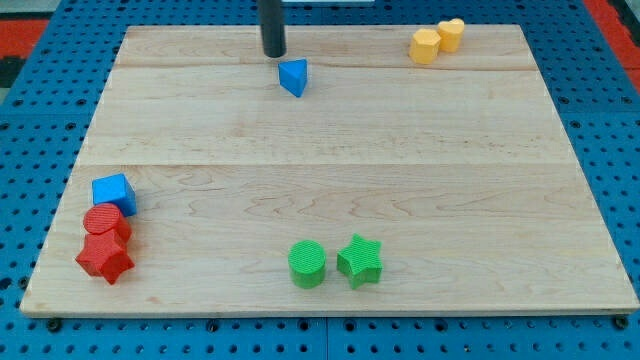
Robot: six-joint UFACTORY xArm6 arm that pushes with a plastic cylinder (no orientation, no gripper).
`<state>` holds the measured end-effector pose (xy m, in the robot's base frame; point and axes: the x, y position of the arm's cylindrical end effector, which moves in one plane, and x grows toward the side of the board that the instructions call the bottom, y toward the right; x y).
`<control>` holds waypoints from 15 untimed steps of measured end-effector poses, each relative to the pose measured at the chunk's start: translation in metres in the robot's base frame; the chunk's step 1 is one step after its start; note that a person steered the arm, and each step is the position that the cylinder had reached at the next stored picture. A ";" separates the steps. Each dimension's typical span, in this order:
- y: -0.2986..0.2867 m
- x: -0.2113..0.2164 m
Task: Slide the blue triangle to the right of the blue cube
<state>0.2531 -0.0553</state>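
Observation:
The blue triangle [293, 77] lies near the view's top, a little left of the middle of the wooden board [330, 150]. The blue cube [113, 192] sits far off at the view's left edge, lower down. My tip [273, 53] is the lower end of a dark rod coming in from the view's top. It stands just above and left of the blue triangle, very close to it; I cannot tell whether they touch.
A red cylinder [106, 222] and a red star [105, 257] crowd just below the blue cube. A green cylinder [307, 264] and a green star [360, 261] sit at the bottom middle. Two yellow blocks [437, 41] sit at the top right.

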 end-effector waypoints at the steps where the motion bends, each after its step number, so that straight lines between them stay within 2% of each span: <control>1: -0.022 0.048; 2: -0.012 0.048; 4: 0.005 0.006; 5: 0.026 0.025; 7: -0.007 0.106; 8: 0.008 0.108; 10: 0.002 0.180; 13: 0.039 0.243; 15: -0.072 0.265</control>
